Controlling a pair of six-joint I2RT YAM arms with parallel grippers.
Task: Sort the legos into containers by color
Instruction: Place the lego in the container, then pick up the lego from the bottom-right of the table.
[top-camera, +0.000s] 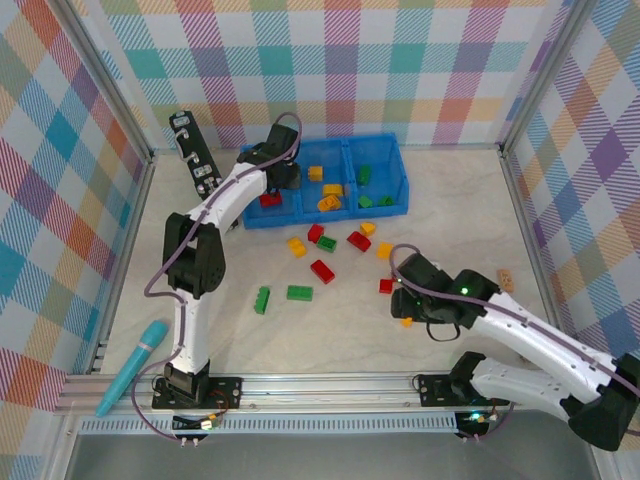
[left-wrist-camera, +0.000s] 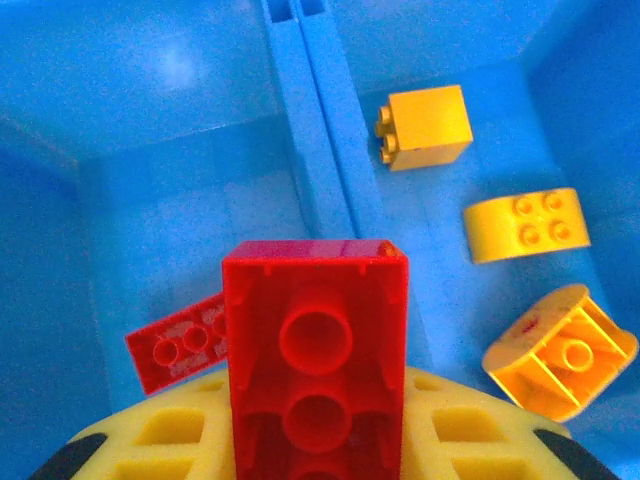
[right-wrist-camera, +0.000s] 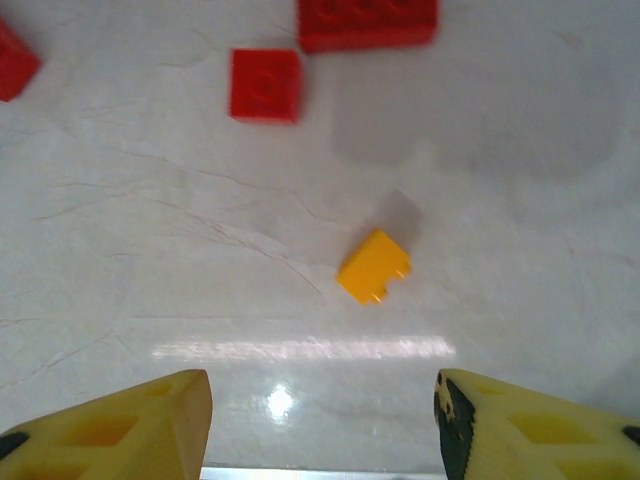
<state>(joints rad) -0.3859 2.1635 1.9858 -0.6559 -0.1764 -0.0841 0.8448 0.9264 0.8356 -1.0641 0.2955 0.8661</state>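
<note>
**Top view.** The left gripper (top-camera: 283, 172) is over the left compartment of the blue bin (top-camera: 405, 192) at the far side of the worktop (top-camera: 450, 190). A flat red brick (top-camera: 270, 200) lies in that compartment. Yellow bricks (top-camera: 330, 190) are in the middle compartment and green bricks (top-camera: 364, 173) in the right one. Loose red, yellow and green bricks (top-camera: 322, 271) lie scattered on the worktop in front of the bin. The right gripper (top-camera: 408, 303) is well above the worktop, near a small yellow brick (top-camera: 406, 321). A teal pen (top-camera: 135, 365) lies at the near left.

**Left wrist view.** The left gripper (left-wrist-camera: 315, 450) is clenched on a held red brick (left-wrist-camera: 315, 340), hollow underside facing the camera. It hangs above the left compartment. The flat red brick (left-wrist-camera: 180, 345) lies below on the bin floor, left of the divider (left-wrist-camera: 320, 130). Three yellow bricks (left-wrist-camera: 525, 225) lie beyond the divider.

**Right wrist view.** The right gripper (right-wrist-camera: 320, 420) is released, fingers (right-wrist-camera: 150, 420) wide apart. The small yellow brick (right-wrist-camera: 373, 265) lies on the worktop ahead of the gap, slightly right of centre, touching neither finger. A square red brick (right-wrist-camera: 265, 85) and a longer red brick (right-wrist-camera: 367, 22) lie farther off.
</note>
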